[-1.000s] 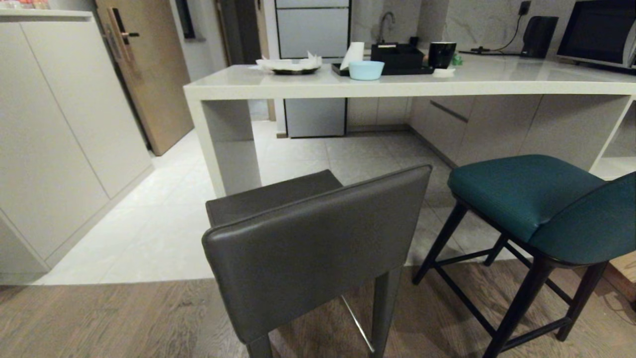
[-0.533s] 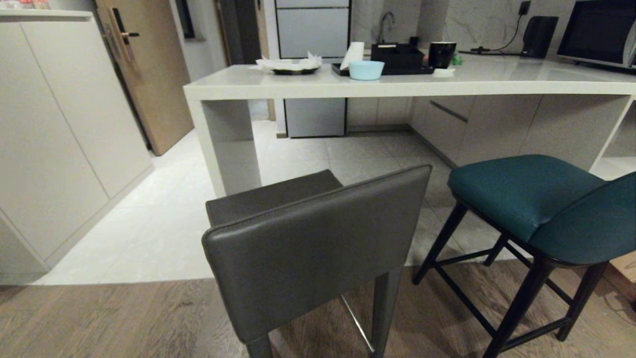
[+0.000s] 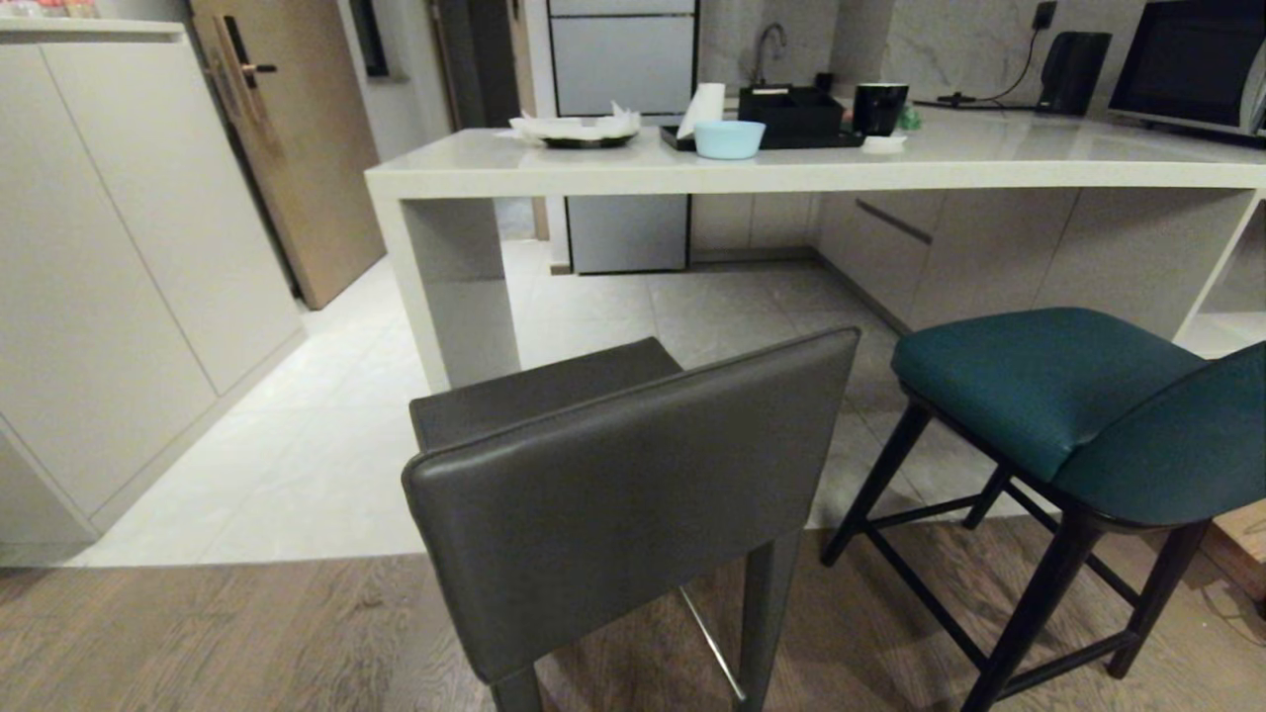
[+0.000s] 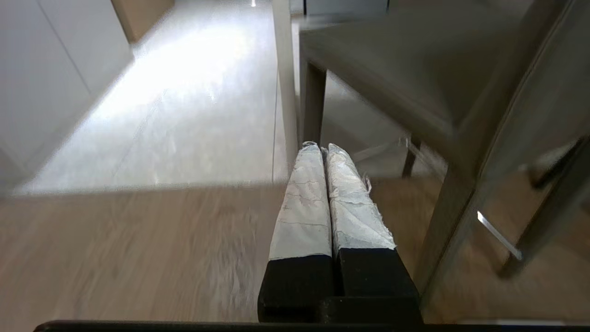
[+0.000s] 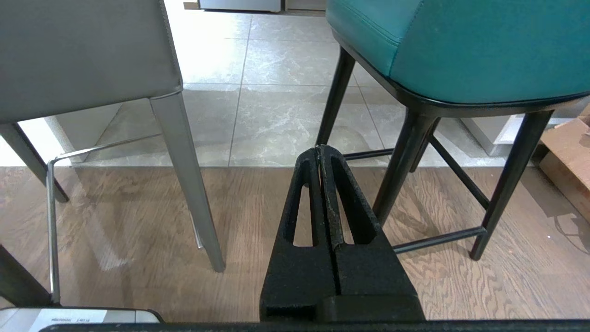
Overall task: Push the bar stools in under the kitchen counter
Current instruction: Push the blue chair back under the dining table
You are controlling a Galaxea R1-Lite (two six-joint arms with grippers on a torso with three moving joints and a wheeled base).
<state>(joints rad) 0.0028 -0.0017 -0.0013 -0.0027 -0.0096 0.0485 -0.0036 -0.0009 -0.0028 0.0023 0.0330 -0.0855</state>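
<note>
Two bar stools stand out from the kitchen counter point(image 3: 752, 176). The dark grey leather stool point(image 3: 633, 494) is nearest me, its square back turned my way; the teal stool point(image 3: 1078, 396) on thin black legs stands at the right. Neither arm shows in the head view. In the left wrist view, my left gripper point(image 4: 322, 148) is shut, empty, low over the wood floor beside the grey stool point(image 4: 415, 69). In the right wrist view, my right gripper point(image 5: 319, 150) is shut, empty, low between the grey stool's leg point(image 5: 184, 175) and the teal stool point(image 5: 461, 46).
On the counter sit a plate with napkins point(image 3: 579, 131), a pale blue bowl point(image 3: 729, 139), a black tray point(image 3: 791, 114) and a black mug point(image 3: 878, 107). Tall cabinets point(image 3: 109, 277) line the left. A cardboard box point(image 5: 569, 157) lies right of the teal stool.
</note>
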